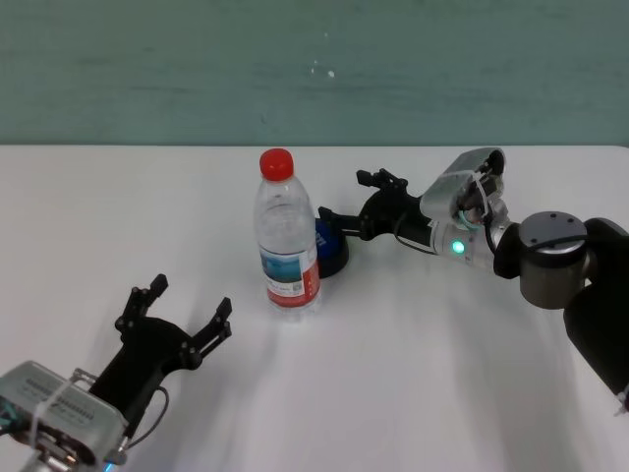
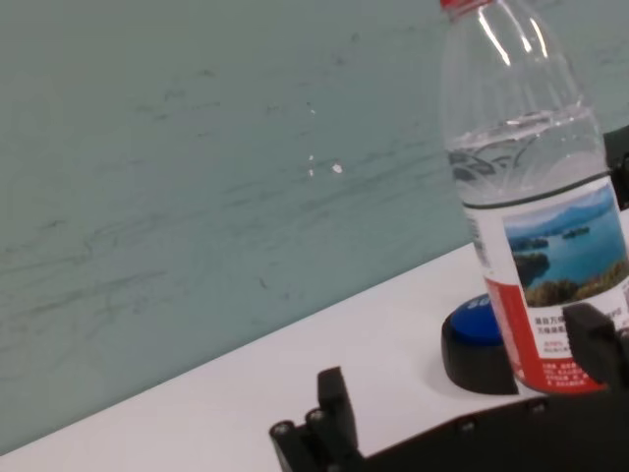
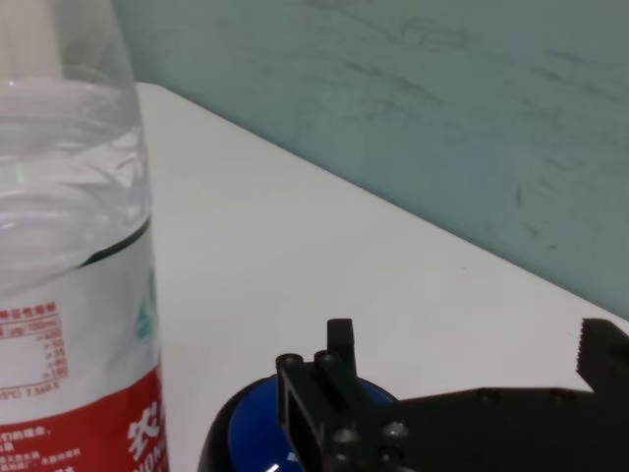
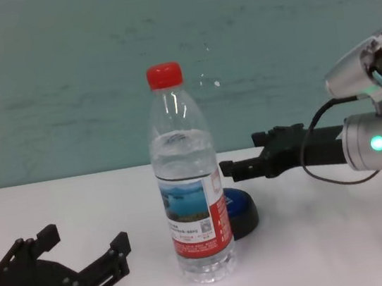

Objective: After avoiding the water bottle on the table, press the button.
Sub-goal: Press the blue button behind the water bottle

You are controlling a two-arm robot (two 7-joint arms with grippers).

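The water bottle (image 1: 286,246), clear with a red cap and a landscape label, stands upright mid-table. Just behind it to the right sits the button (image 1: 332,252), blue dome on a black base, partly hidden by the bottle. My right gripper (image 1: 352,200) reaches in from the right, open, with one fingertip (image 1: 325,213) over the button's top and the bottle to its left. In the chest view the right gripper (image 4: 242,155) hangs slightly above the button (image 4: 241,209). My left gripper (image 1: 187,303) rests open at the near left, apart from the bottle.
The white table (image 1: 442,374) runs back to a teal wall (image 1: 314,69). My right forearm (image 1: 550,251) crosses the table's right side. Nothing else stands on the table.
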